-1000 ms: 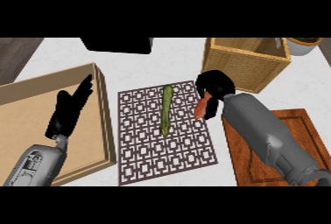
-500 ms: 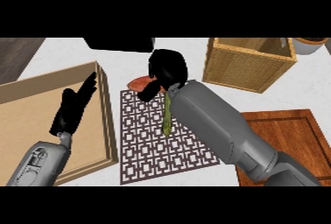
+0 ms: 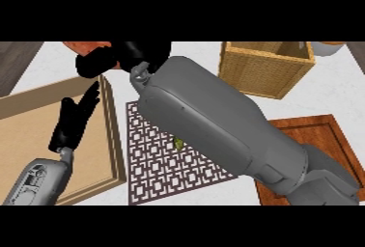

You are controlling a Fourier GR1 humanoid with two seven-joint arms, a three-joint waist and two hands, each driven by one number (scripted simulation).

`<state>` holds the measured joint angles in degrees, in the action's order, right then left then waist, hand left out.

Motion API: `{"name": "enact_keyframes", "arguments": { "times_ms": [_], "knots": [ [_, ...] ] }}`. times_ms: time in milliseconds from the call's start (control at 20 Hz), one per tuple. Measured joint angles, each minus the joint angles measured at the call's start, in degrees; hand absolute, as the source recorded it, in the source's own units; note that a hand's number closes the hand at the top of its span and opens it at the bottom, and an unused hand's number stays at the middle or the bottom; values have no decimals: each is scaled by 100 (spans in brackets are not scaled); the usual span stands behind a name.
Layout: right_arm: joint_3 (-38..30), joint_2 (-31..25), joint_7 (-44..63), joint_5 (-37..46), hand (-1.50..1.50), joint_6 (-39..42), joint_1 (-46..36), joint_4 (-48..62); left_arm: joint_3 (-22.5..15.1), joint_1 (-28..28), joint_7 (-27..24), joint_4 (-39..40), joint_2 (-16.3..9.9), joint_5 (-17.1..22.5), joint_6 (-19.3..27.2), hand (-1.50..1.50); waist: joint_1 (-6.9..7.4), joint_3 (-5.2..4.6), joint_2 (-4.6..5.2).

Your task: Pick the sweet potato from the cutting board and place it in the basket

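Two hands show here. The right hand (image 3: 118, 55) is up at about 11 o'clock, fingers curled around the sweet potato (image 3: 84, 48), which pokes out orange-red just to the hand's left, right against the top of the view. So the sweet potato is held up in the air, well apart from the basket (image 3: 267, 67) sitting at about 1 o'clock. The big grey right forearm (image 3: 214, 125) cuts diagonally across the middle and covers the upper right part of the patterned mat (image 3: 160, 164); only a tiny bit of a green thing (image 3: 177, 143) peeks out beside the arm on that mat, too hidden to say what it is.

The cutting board (image 3: 321, 140) is at about 4 o'clock, partly under the arm, showing its reddish-brown wood. The left hand (image 3: 75, 118) rests at 9 o'clock with fingers straight, holding nothing, over the edge of a light wooden tray (image 3: 43, 96). The counter (image 3: 321, 101) is pale white around all of it.
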<state>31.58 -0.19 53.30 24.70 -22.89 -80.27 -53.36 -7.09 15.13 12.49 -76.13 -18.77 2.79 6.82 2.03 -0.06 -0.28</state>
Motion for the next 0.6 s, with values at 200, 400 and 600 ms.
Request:
{"name": "enact_keyframes", "arguments": {
  "times_ms": [200, 400, 600],
  "knots": [
    [-410, -29, 332, 91, 150, 98, -720, 160, 54, -68, 67, -133, -19, -26, 21, 0, -56, 0, 5],
    [-836, -187, 447, 133, 150, 294, -1313, 444, 79, -143, 12, -161, 1, -49, -7, 0, -89, -1, 14],
    [-1104, -371, 397, 259, 150, 412, -1685, 960, 122, -82, 3, -96, 45, -99, 27, 0, -102, 0, 31]
  ]
}}
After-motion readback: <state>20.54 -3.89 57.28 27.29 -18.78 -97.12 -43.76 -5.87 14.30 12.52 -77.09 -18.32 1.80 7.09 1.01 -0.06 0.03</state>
